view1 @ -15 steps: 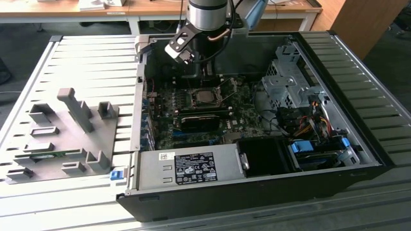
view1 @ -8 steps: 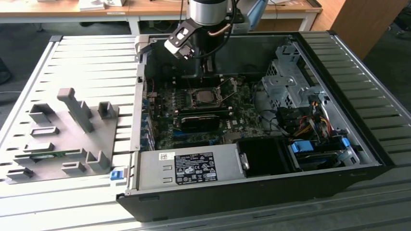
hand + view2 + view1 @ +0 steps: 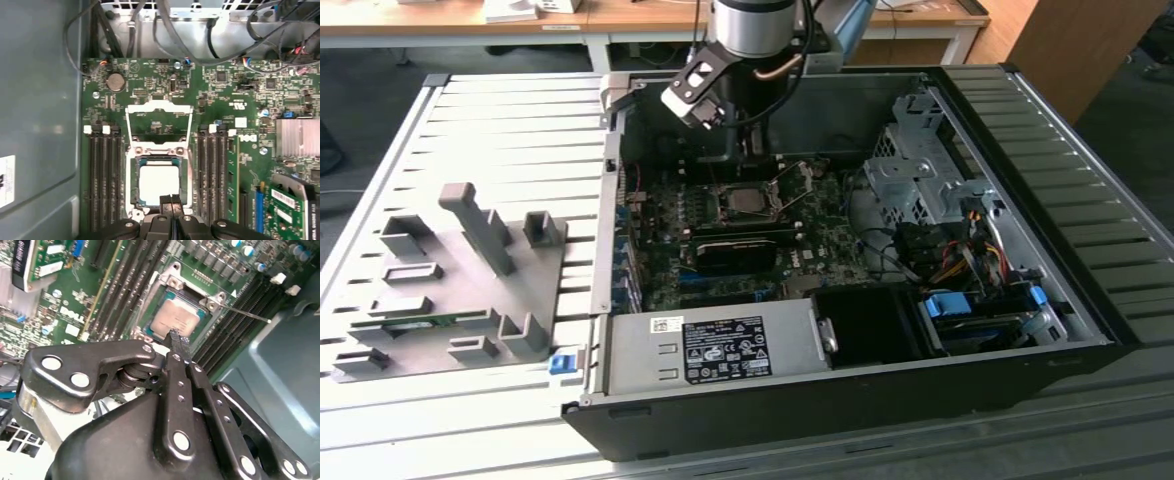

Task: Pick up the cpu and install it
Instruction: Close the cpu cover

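The cpu point(image 3: 159, 182), a silver square with a thin green rim, lies flat inside the black socket on the green motherboard point(image 3: 240, 95); in the second wrist view the cpu point(image 3: 172, 320) shows the same way. The socket's metal frame point(image 3: 159, 107) is flipped up and open beside it. My gripper point(image 3: 170, 201) hovers at one edge of the chip with its two black fingers pressed together and nothing between them. In the exterior view the gripper point(image 3: 754, 155) hangs inside the open computer case, just behind the cpu point(image 3: 747, 203).
Memory slots point(image 3: 105, 175) flank the socket, and a green memory strip point(image 3: 231, 175) stands in one. The socket's thin lever point(image 3: 245, 314) sticks out sideways. A grey fixture board point(image 3: 447, 290) lies at the exterior view's left. The power supply point(image 3: 707, 350), drive cage point(image 3: 921, 170) and cables crowd the case.
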`<state>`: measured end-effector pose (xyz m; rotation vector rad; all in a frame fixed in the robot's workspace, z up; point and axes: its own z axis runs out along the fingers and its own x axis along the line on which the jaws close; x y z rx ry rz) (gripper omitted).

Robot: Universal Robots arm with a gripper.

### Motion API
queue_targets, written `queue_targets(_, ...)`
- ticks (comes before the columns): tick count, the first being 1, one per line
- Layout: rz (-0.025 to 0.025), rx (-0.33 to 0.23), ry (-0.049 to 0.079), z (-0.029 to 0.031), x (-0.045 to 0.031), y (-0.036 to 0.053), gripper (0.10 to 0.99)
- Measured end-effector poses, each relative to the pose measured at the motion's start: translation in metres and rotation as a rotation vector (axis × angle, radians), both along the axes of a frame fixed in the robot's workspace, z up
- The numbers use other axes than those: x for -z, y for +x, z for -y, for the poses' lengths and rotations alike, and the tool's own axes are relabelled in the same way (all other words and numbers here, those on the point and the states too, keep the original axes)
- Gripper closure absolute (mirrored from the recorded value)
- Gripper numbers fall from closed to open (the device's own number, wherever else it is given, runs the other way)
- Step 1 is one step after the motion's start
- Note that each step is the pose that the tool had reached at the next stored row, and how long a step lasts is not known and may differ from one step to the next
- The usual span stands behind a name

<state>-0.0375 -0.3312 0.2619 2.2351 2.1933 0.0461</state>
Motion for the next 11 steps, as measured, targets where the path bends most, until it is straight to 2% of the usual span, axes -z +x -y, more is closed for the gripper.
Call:
queue_targets(2, 0.0, 0.0, 0.0, 0.0011, 0.0, 0.0011, 0.98)
queue_targets(11, -0.0058, -0.001, 0.003, 0.0012, 0.0003, 0.0401, 0.98)
